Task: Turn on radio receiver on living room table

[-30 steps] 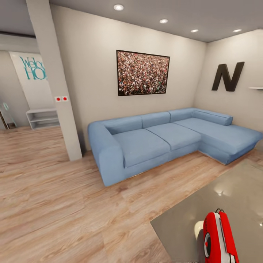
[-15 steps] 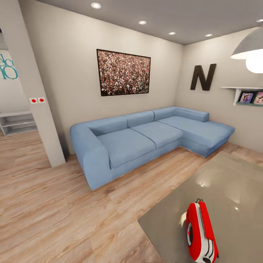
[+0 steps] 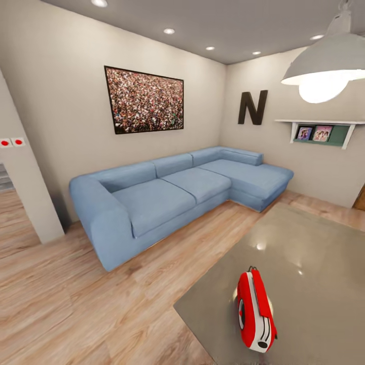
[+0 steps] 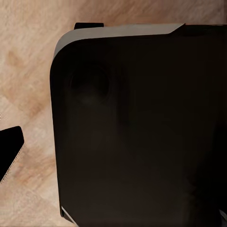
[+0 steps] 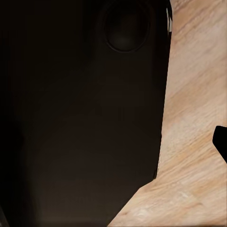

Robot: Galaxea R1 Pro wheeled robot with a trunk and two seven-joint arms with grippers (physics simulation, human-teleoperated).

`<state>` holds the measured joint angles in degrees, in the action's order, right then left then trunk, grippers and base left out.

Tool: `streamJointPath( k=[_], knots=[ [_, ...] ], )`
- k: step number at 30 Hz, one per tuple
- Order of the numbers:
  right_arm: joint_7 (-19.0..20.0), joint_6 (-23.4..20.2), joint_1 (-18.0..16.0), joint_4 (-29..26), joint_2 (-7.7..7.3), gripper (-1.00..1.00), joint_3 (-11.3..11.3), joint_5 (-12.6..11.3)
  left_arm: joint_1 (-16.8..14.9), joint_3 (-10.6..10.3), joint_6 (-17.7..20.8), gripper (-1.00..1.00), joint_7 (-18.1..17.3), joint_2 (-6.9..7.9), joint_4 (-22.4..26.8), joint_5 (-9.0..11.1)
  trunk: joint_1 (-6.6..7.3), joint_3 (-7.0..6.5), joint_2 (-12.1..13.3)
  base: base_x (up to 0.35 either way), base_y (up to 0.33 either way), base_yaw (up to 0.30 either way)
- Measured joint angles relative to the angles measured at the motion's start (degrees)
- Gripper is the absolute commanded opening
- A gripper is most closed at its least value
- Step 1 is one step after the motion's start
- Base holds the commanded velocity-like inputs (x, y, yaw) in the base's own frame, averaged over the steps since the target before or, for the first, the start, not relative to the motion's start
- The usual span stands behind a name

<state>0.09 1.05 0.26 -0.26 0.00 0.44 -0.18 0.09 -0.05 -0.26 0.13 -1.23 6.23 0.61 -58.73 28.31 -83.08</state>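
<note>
Radio receiver (image 3: 255,310) stands upright on its edge at the near left corner of the table (image 3: 314,263), its red face turned left, in the living room. Blue sectional sofa (image 3: 172,197) runs along the far wall under a framed picture (image 3: 144,100); a dark letter "N" (image 3: 253,107) hangs on the right wall beside a shelf of photos (image 3: 319,133), and a white pendant lamp (image 3: 324,66) glows at upper right. Both wrist views look past a dark robot body panel (image 4: 142,127) to wood floor (image 5: 198,118); whether either pincer is wide or narrow cannot be told. By the look of it, the approach is under way: next comes closing on the table and raising an arm toward the radio's face.
</note>
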Motion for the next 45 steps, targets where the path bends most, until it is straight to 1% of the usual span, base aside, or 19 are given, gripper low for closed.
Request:
streamJointPath(
  k=[45],
  knots=[
    [0.0, 0.0, 0.0, 0.0, 0.0, 1.0, 0.0, 0.0, 0.0, 0.1, 0.0, 1.0, 0.0, 0.0, -0.1, 0.0, 0.0, 0.0, 0.0, 0.0, 0.0, -0.276]
  ],
)
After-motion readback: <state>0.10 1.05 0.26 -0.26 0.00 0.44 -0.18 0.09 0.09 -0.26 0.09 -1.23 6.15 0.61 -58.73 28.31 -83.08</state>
